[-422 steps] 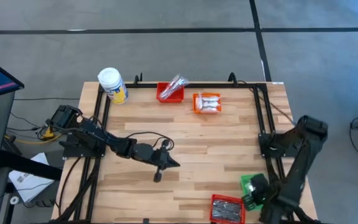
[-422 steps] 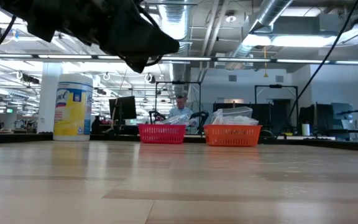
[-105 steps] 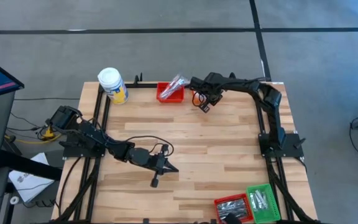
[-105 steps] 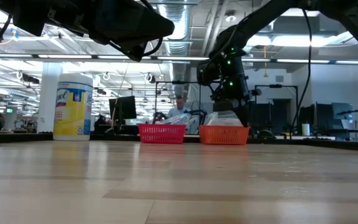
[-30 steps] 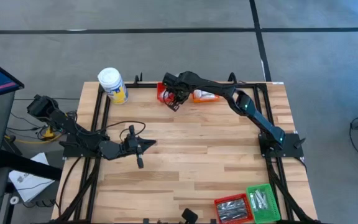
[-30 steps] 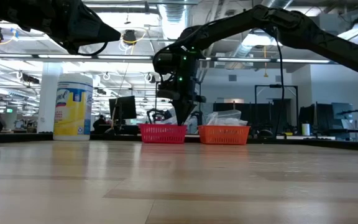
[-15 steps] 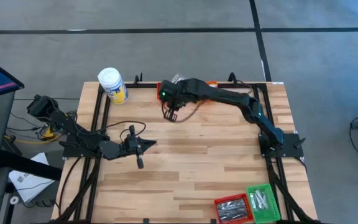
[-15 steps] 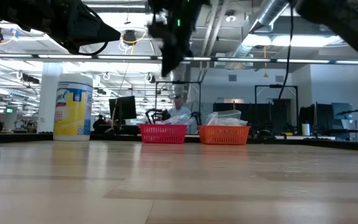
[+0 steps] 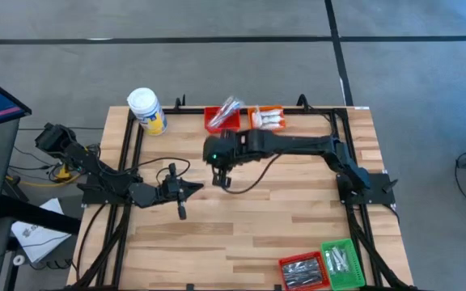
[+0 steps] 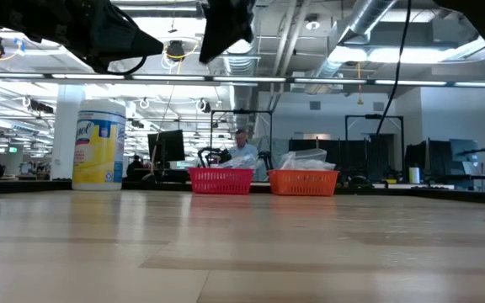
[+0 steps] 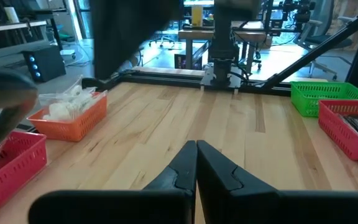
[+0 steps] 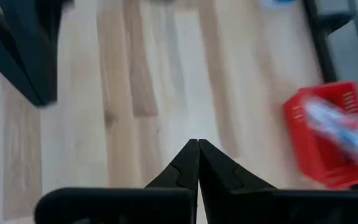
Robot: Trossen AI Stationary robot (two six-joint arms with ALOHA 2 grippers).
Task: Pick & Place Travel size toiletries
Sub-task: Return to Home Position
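**Retreat to rest, nothing carried**

At the table's near right corner the near red basket (image 9: pixel 281 267) holds silver-grey sticks (image 9: pixel 302 272); touching it, the green basket (image 9: pixel 349 247) holds a few tubes (image 9: pixel 338 259). No toiletry lies loose on the bare wood table (image 9: pixel 298 210), so the sorting looks finished.

Farther in, on the left side, the left gripper (image 9: pixel 181 208) hangs over the boards with its fingers pressed together and empty, as its wrist view shows (image 11: pixel 196 148). Just beyond it, near mid-table, the right gripper (image 9: pixel 222 179) sits at the end of a long reach from its base on the right; it too is clenched on nothing (image 12: pixel 198 147).

At the far edge the far red basket (image 9: pixel 209 126) carries clear-wrapped packets (image 9: pixel 230 108); the orange basket (image 9: pixel 252 112) just beside it carries white packets (image 9: pixel 270 121); the white-lidded yellow jar (image 9: pixel 146 111) stands at the far left corner. Beyond the table a person (image 10: pixel 242 143) sits in the room.

To go home cleanly, the right arm should probably lift first, then fold back toward its base; a low sweep could nudge the far baskets; the two grippers are near each other, so only one should move at a time; both should keep closed.
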